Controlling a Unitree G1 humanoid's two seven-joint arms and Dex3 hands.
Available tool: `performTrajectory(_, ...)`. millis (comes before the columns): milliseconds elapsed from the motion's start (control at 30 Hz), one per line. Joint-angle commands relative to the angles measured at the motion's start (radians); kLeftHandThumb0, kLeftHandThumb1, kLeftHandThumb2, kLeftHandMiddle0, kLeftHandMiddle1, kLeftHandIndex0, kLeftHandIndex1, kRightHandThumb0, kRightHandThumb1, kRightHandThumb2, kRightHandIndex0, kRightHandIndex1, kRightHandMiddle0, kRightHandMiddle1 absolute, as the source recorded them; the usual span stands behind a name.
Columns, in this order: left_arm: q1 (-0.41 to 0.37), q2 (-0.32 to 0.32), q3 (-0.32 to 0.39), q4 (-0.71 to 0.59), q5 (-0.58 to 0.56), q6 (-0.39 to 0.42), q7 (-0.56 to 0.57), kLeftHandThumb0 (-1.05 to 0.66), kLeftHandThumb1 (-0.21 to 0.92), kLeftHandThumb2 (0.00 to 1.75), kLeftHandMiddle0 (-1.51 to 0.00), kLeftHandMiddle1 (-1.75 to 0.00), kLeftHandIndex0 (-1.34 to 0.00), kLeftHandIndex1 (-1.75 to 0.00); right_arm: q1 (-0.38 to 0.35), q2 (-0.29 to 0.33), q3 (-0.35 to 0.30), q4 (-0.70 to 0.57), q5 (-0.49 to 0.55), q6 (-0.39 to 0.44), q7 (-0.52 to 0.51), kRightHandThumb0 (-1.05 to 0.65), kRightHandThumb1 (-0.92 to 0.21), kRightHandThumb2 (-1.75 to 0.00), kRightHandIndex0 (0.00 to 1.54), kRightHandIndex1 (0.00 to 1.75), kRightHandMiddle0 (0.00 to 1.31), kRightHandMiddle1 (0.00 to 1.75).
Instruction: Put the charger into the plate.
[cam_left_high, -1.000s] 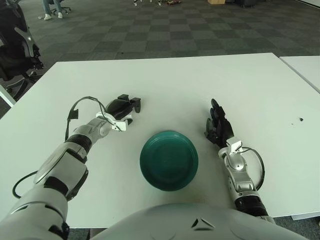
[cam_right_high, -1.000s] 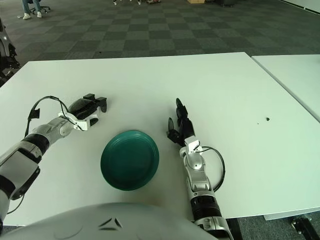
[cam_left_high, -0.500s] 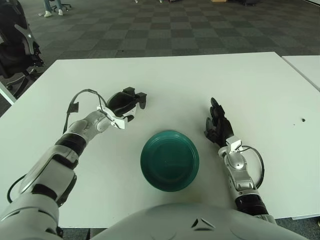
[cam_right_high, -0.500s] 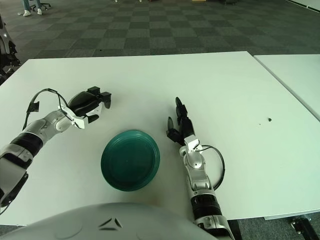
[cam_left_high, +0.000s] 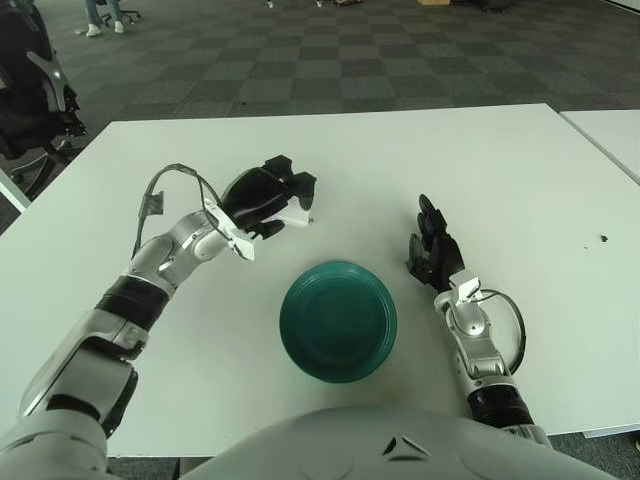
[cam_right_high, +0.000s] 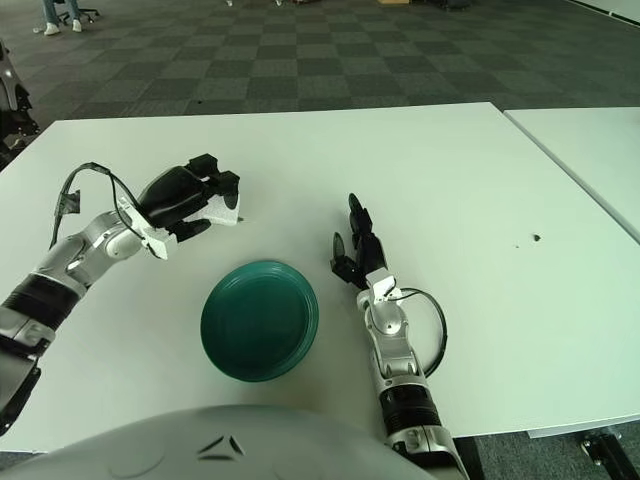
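Note:
A dark green plate (cam_left_high: 338, 320) lies on the white table (cam_left_high: 400, 150) near its front edge. My left hand (cam_left_high: 268, 196) is raised above the table, up and to the left of the plate, with its fingers curled on a small white charger (cam_left_high: 296, 215). The charger mostly hides under the fingers; it also shows in the right eye view (cam_right_high: 226, 213). My right hand (cam_left_high: 432, 250) is held above the table to the right of the plate, fingers straight and holding nothing.
A second white table (cam_left_high: 610, 135) stands at the right. A small dark speck (cam_left_high: 602, 239) lies on the table at the far right. A black chair (cam_left_high: 30, 90) stands beyond the table's left edge.
My left hand has lifted off the table with the charger and moved right, closer to the plate. The right hand has not moved.

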Motion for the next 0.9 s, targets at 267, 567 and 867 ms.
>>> performTrajectory(267, 0.059, 0.011, 0.063, -0.192, 0.021, 0.019, -0.069, 0.0, 0.04, 1.61, -0.83, -1.65, -0.61, -1.75, 0.081, 0.009, 0.016, 0.151, -0.017, 0.102, 0.005, -0.95, -0.92, -0.86, 0.0, 0.0, 0.0, 0.12)
performTrajectory(567, 0.117, -0.044, 0.049, -0.33, -0.034, 0.017, -0.152, 0.0, 0.03, 1.59, -0.86, -1.58, -0.64, -1.75, 0.073, 0.009, 0.019, 0.167, -0.025, 0.096, 0.0, -0.95, -0.92, -0.87, 0.0, 0.0, 0.0, 0.12)
performTrajectory(867, 0.17, -0.087, 0.035, -0.423, -0.062, 0.012, -0.233, 0.0, 0.01, 1.56, -0.92, -1.44, -0.66, -1.75, 0.065, 0.014, 0.016, 0.187, -0.041, 0.091, -0.018, -0.95, -0.92, -0.88, 0.0, 0.0, 0.0, 0.12)
